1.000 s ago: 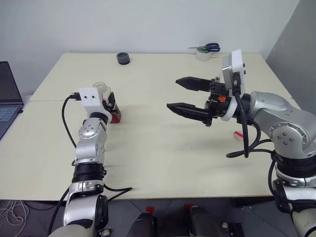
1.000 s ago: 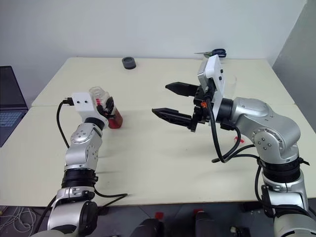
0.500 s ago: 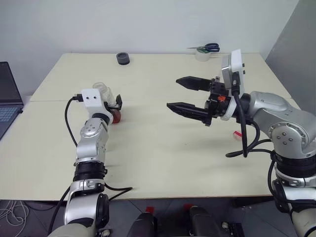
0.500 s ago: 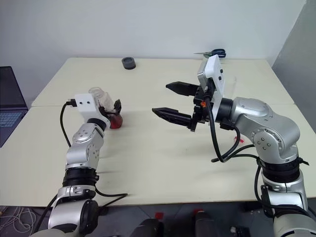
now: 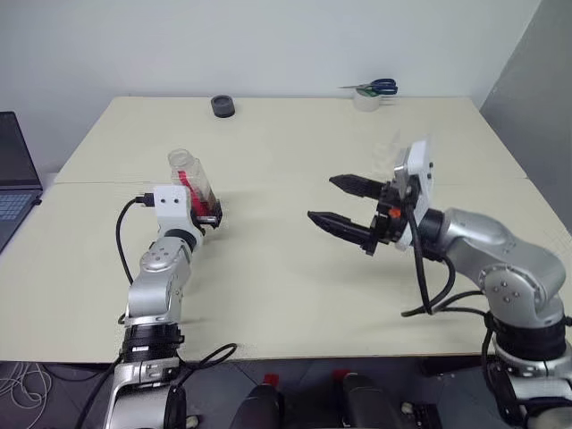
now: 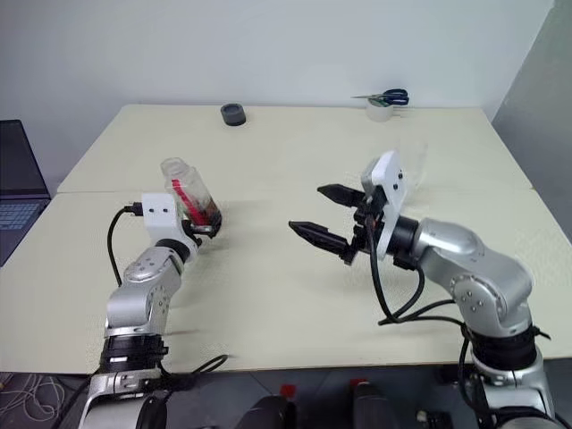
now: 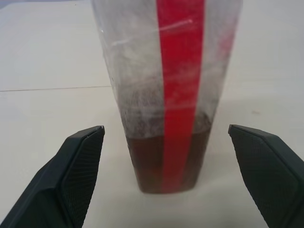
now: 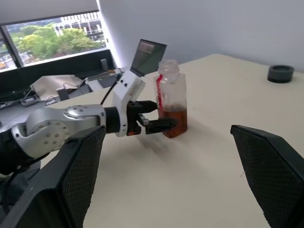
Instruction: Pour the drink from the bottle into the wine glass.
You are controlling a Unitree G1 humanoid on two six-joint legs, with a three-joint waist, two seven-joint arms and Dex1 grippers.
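You see the bottle [image 5: 190,184] standing upright on the table [image 5: 268,268], in its left half, well away from the left edge and from the front edge. A little drink [image 7: 167,159] fills its bottom part, and no cap sits on the neck. The left gripper [image 5: 214,218] is just at the near side of the bottle with its fingers spread wide; they stand on both sides of the bottle and are apart from it, holding nothing. The right gripper [image 5: 342,204] hangs above the middle of the table, fingers also wide apart and empty, pointing toward the bottle. Between the two grippers the pale table top is free. The wine glass [image 6: 416,161] stands behind the right gripper, toward the right edge. At the far edge lie a black round piece [image 5: 222,106], a tape roll [image 5: 366,99] and scissors [image 5: 374,87]. A laptop [image 5: 13,179] stands beyond the left edge
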